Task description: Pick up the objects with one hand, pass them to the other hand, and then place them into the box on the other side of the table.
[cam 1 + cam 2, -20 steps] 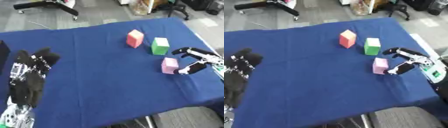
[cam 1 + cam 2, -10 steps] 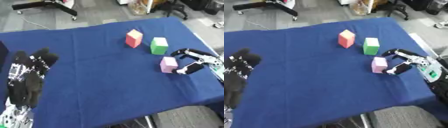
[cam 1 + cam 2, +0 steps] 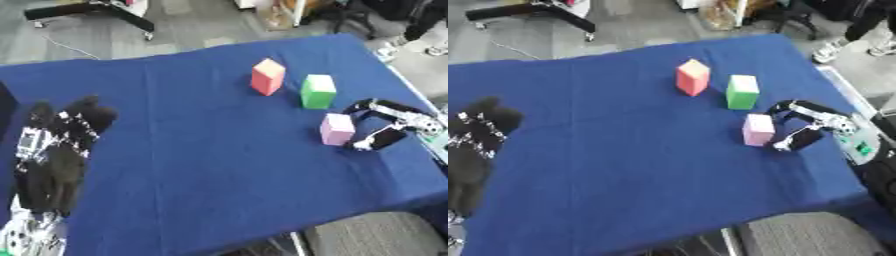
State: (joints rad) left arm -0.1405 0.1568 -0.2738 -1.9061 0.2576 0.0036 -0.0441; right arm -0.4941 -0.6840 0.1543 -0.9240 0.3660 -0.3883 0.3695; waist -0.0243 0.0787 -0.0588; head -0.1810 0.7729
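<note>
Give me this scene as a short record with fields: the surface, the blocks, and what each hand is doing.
surface: table with blue cloth
blocks: red block, green block, pink block, all standing on the cloth
right hand: right hand at the pink block's right side, fingers curved open around it, not closed on it
left hand: left hand idle near the left edge, fingers relaxed, holding nothing
box: dark edge visible at the far left of the left eye view

A lab or office: grey carpet floor (image 3: 201, 25), black stand legs (image 3: 96, 11), blue-clothed table (image 3: 201, 150).
</note>
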